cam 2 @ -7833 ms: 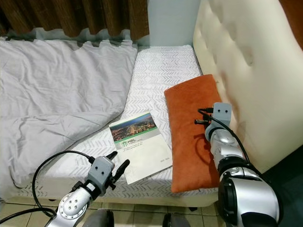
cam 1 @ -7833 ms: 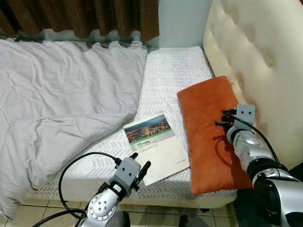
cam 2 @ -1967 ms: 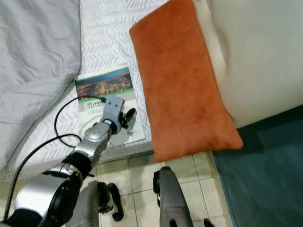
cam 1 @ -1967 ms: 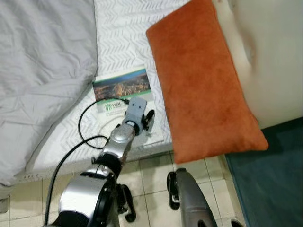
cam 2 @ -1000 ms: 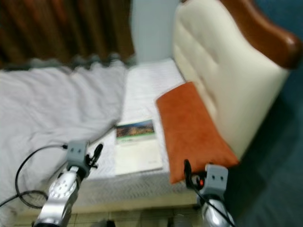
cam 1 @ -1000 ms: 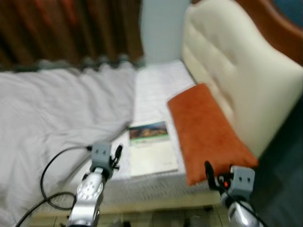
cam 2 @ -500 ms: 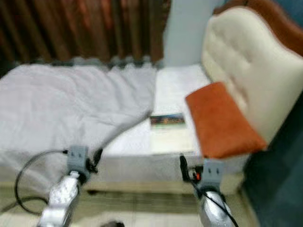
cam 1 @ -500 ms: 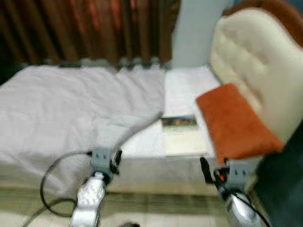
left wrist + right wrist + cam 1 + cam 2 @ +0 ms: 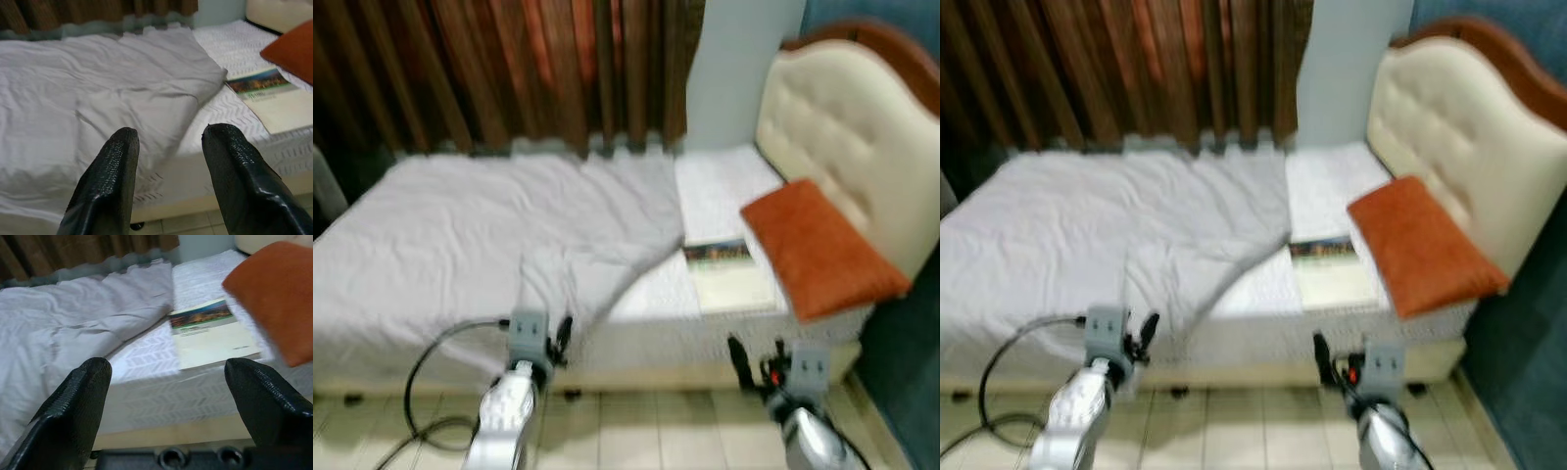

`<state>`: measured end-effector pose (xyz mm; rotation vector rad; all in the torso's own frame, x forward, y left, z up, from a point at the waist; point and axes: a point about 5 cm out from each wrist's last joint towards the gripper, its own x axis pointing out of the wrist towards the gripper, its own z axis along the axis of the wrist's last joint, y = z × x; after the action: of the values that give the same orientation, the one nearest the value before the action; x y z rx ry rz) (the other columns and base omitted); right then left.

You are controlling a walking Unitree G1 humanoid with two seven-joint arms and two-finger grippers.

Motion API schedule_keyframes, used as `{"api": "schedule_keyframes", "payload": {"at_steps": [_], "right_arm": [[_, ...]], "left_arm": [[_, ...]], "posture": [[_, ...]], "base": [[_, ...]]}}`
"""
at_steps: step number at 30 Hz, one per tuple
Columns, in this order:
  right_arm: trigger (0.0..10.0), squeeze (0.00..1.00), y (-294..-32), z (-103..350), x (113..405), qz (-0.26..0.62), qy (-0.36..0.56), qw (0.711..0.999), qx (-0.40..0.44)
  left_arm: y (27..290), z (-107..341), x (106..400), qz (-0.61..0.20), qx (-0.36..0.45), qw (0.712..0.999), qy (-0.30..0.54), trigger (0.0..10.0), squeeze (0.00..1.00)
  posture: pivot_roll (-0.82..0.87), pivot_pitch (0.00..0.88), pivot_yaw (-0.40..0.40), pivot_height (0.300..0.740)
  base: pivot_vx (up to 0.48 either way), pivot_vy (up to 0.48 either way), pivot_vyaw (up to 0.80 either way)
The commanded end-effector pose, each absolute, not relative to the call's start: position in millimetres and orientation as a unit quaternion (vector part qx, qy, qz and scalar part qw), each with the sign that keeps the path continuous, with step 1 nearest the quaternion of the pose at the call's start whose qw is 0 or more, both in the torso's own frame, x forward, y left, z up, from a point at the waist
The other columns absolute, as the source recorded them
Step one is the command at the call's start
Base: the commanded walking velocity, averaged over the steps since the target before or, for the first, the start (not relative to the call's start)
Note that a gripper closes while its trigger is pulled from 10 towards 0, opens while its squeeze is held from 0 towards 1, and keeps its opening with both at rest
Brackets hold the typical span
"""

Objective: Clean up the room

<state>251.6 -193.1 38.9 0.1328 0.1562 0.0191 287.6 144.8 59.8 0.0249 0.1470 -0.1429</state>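
Note:
A booklet (image 9: 729, 274) with a city photo on its cover lies flat on the white mattress near the bed's front edge. Beside it an orange pillow (image 9: 822, 250) leans toward the cream headboard (image 9: 852, 127). A crumpled grey blanket (image 9: 489, 225) covers the rest of the bed. My left gripper (image 9: 564, 331) hangs low in front of the bed, open and empty, pointing at the blanket (image 9: 122, 98). My right gripper (image 9: 756, 358) is also open and empty, below the bed edge, facing the booklet (image 9: 210, 333) and pillow (image 9: 279, 289).
Brown curtains (image 9: 509, 69) hang behind the bed. Beige floor tiles (image 9: 636, 431) run between me and the bed frame. A dark teal area (image 9: 911, 392) lies at the right past the headboard. A black cable (image 9: 421, 382) loops from my left arm.
The camera has backed away from the bed, so more of it shows. Two seconds ago my left gripper was over the booklet; now both grippers hang short of the bed. Booklet and pillow are still on the bed.

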Motion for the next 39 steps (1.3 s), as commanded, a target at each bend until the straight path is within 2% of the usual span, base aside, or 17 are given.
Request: {"api": "schedule_keyframes", "payload": {"at_steps": [1,4,10,18,39], "right_arm": [[10.0,0.00,-187,39,253,0.023,0.078,0.993,0.081],[10.0,0.00,-186,39,254,0.026,0.079,0.993,0.085],[10.0,0.00,-178,43,261,0.053,0.065,0.993,0.080],[10.0,0.00,-175,46,266,0.066,0.061,0.994,0.060],[10.0,0.00,-179,45,270,0.068,0.066,0.994,0.047]], "left_arm": [[155,63,287,-0.064,0.034,0.995,0.069,10.0,0.00],[157,64,288,-0.056,0.042,0.995,0.066,10.0,0.00],[158,69,293,-0.052,0.057,0.995,0.058,10.0,0.00],[156,72,297,-0.054,0.052,0.995,0.060,10.0,0.00],[154,75,301,-0.057,0.058,0.995,0.061,10.0,0.00]], "posture": [[-0.03,0.000,0.014,0.740],[-0.03,0.000,0.013,0.740],[-0.02,0.000,0.011,0.740],[-0.01,0.000,0.006,0.740],[-0.02,0.000,0.014,0.740]], "base": [[0.000,0.480,0.00],[0.000,0.480,0.00],[0.000,0.000,0.00],[0.306,0.370,0.00],[0.305,0.371,-0.80]]}}
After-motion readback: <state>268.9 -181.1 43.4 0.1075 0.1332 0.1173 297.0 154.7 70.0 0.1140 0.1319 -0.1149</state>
